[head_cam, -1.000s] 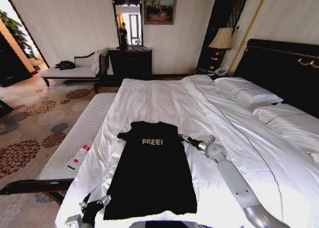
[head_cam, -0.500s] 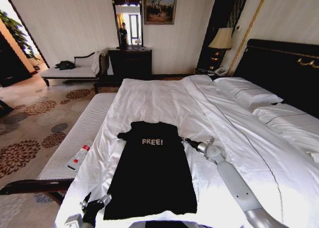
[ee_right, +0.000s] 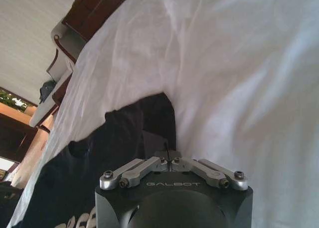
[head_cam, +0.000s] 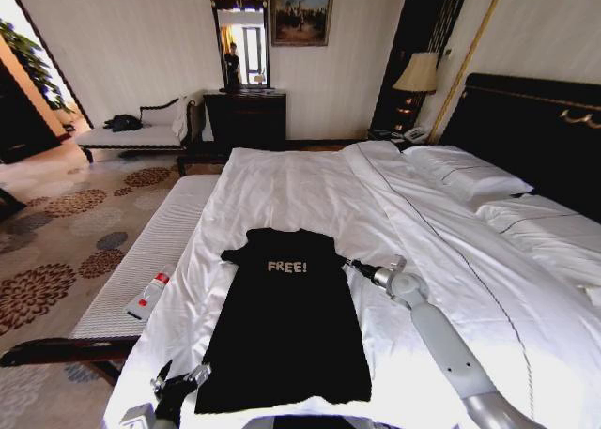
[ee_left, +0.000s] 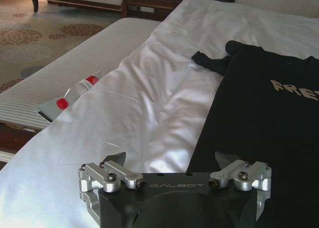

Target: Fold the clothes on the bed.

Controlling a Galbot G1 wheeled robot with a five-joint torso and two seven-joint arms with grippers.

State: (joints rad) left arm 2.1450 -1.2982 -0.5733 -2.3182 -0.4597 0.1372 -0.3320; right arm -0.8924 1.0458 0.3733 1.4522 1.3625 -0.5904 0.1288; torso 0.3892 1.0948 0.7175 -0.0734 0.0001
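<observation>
The black T-shirt [head_cam: 286, 321] lies flat on the bed [head_cam: 282, 190], on the white duvet near the foot-side edge closest to me. Its long axis runs away from me: hem nearest, collar and "FREE" lettering at the far end. The sleeves are not tucked in, and the body lies spread at its full width; I judge no fold is done yet.

Right tool [head_cam: 347, 263]: at the shirt's far right corner, beside the shoulder, arm stretched along the shirt's right edge. In the right wrist view the fingers [ee_right: 149, 164] meet at their tips, closed, with black fabric directly in front of them. Whether cloth is pinched between them I cannot tell; the tips sit at the fabric edge.

Left tool [head_cam: 178, 384]: low at the near left corner, just beside the hem. In the left wrist view its fingers [ee_left: 115, 159] stand wide apart, open, holding nothing; the shirt's left edge passes under the right-hand finger, white duvet under the other.

Key relation: the right tool is at the collar end, the left tool at the hem end, one on each long edge. The shirt lies between them, diagonal corner to diagonal corner. Any collar-to-hem fold would travel along that long axis toward me.

A small bottle with a red cap [head_cam: 148, 296] rests on the bench left of the bed, well apart from the shirt.
</observation>
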